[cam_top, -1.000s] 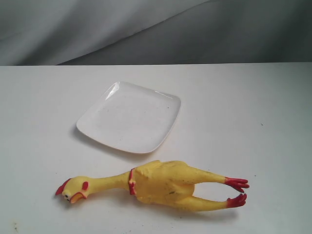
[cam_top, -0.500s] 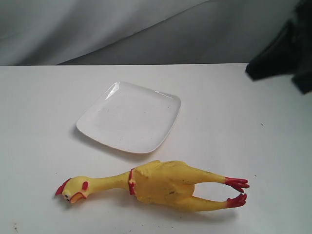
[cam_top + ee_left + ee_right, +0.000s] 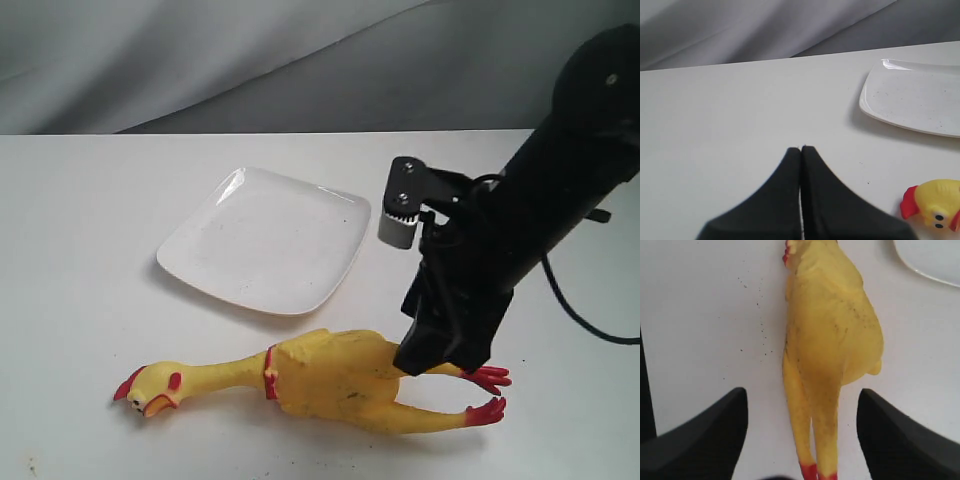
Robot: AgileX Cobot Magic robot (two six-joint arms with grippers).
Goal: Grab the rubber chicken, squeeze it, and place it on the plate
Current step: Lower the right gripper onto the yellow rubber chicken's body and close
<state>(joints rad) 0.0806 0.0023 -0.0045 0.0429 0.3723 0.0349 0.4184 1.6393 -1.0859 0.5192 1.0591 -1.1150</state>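
Yellow with red bits, the rubber chicken [image 3: 340, 380] lies flat on the white table [image 3: 80, 300], just beside the plate [image 3: 265, 240] on its near side, not touching it. The plate has nothing on it. The right gripper [image 3: 802, 405] hangs over the chicken's back end, its two black fingers spread wide, one on each side of the body. It does not seem to touch the toy, though that is hard to see. The left gripper [image 3: 801, 150] is pressed together, holding nothing, off to the side of the plate.
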